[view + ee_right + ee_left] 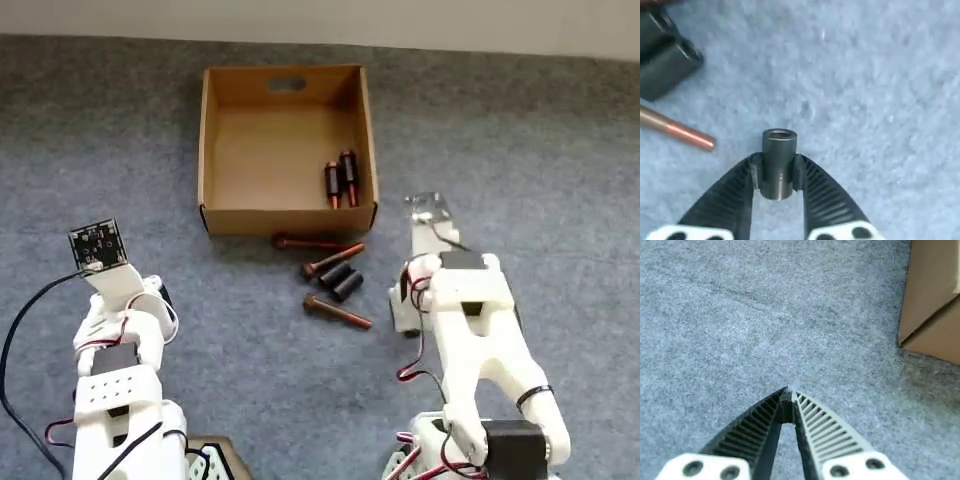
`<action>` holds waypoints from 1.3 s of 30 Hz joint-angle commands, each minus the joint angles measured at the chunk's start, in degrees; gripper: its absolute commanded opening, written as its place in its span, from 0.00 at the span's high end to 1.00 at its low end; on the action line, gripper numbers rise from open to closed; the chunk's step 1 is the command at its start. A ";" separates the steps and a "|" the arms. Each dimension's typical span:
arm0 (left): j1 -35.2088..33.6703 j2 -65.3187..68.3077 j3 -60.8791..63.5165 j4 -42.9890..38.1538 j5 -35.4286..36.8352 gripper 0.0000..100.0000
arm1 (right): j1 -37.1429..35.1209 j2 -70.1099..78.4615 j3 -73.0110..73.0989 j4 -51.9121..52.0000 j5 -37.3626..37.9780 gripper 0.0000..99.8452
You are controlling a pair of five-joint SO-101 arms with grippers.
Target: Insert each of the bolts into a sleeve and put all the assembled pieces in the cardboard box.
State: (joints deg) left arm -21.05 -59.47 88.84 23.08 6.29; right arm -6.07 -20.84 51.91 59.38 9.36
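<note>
Seen at the right end effector (777, 166): clamped around a short dark sleeve (779, 150), pinched between both ribbed fingers (740, 185), open bore end poking out past the tips. Held close over the grey counter (880, 90), just right of the loose parts.

Seen at the left end effector (789, 396): closed, tips touching, nothing between them. Low over bare counter, left of and nearer than the cardboard box (208, 150); one box corner at the edge of the left wrist view.

Inside the box, by the right wall toward the near side: two assembled pieces (341, 182), side by side, a copper bolt through a dark sleeve on each.

On the counter just in front of the box's near wall, three loose copper bolts:
- far bolt (305, 241), lying along the wall, almost against it.
- middle bolt (335, 260), slanted, just nearer.
- near bolt (338, 312), slanted the other way, right tip close to the held sleeve.

Between middle bolt and near bolt: two loose sleeves (340, 280), side by side, touching each other.
</note>
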 commanded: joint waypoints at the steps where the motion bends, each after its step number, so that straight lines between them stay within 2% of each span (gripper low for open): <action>1: 0.84 -0.84 -0.57 -0.79 0.35 0.99 | 0.92 -2.07 1.27 0.40 -0.44 0.94; 4: 0.84 -0.84 -0.57 -0.79 0.35 0.99 | 0.92 -2.07 1.63 0.48 -0.44 0.85; 16: 0.84 -0.84 -0.57 -0.79 0.35 0.99 | 0.92 0.92 2.68 -3.47 -0.35 0.85; 21: 0.84 -0.84 -0.57 -0.79 0.35 0.99 | 1.10 8.04 2.77 -6.11 5.36 0.87; 24: 0.84 -0.84 -0.57 -0.79 0.35 0.99 | 1.19 10.51 3.03 -7.60 5.54 0.87; 26: 0.84 -0.84 -0.57 -0.79 0.35 0.99 | 1.19 10.51 3.03 -7.52 5.54 0.92; 27: 0.84 -0.84 -0.57 -0.79 0.35 0.99 | 1.19 9.98 3.03 -7.52 5.54 0.97; 28: 0.84 -0.84 -0.57 -0.79 0.35 0.99 | 1.19 9.36 3.12 -7.52 5.54 1.00; 33: 0.84 -0.84 -0.57 -0.79 0.35 0.99 | 1.19 1.54 2.68 -2.86 5.54 0.99; 39: 0.84 -0.84 -0.75 -0.62 0.18 0.99 | 0.04 -23.69 3.30 3.74 5.27 0.99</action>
State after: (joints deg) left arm -21.05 -59.47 88.84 23.08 6.29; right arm -5.27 -31.30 55.25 61.58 14.20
